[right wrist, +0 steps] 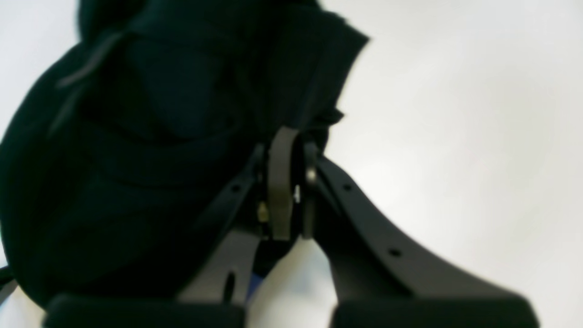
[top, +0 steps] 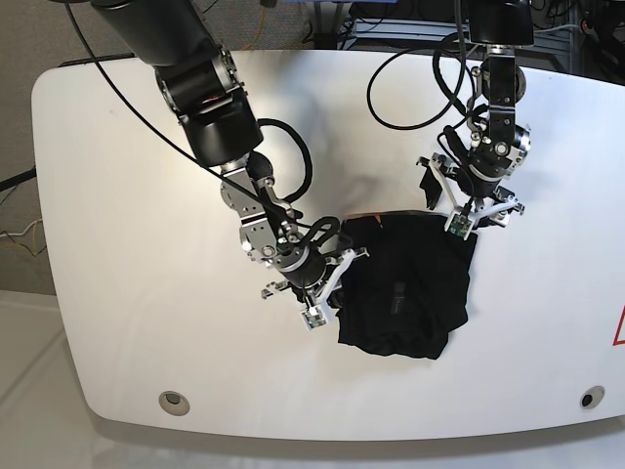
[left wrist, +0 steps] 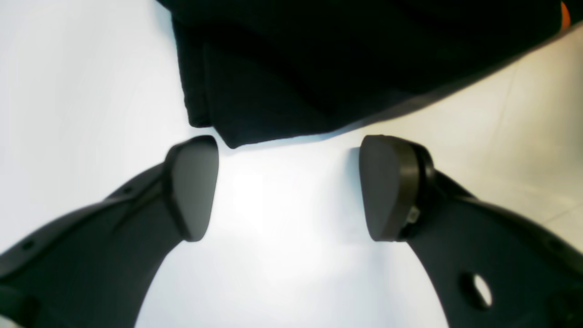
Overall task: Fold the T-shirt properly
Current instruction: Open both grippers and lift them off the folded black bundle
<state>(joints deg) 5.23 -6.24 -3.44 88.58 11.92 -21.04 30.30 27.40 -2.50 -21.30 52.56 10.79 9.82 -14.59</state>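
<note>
The T-shirt (top: pixel 405 293) was seen lying as a compact, already much-folded black bundle on the white table (top: pixel 117 195), between the two arms. The right gripper (right wrist: pixel 291 136) was clenched, and in its wrist view dark cloth was bunched directly ahead of and beside the closed fingertips (right wrist: pixel 280 182), with a fold apparently pinched between them. The left gripper (left wrist: pixel 287 182) was held released, its pads (left wrist: pixel 193 187) spread wide with only bare table between them; a corner of the shirt lay just beyond the tips, apart from both pads, and a small orange tag (left wrist: pixel 565 16) was glimpsed at the far edge of that view. The fold was judged to be in a late stage. Several risks were judged to follow from this. If the pinched layers were pulled sideways, the stacked folds could be dragged askew or opened. If more than one layer were caught, the bundle could be lifted whole instead of turned. The free corner ahead of the open pads could also be nudged away instead of captured.
</note>
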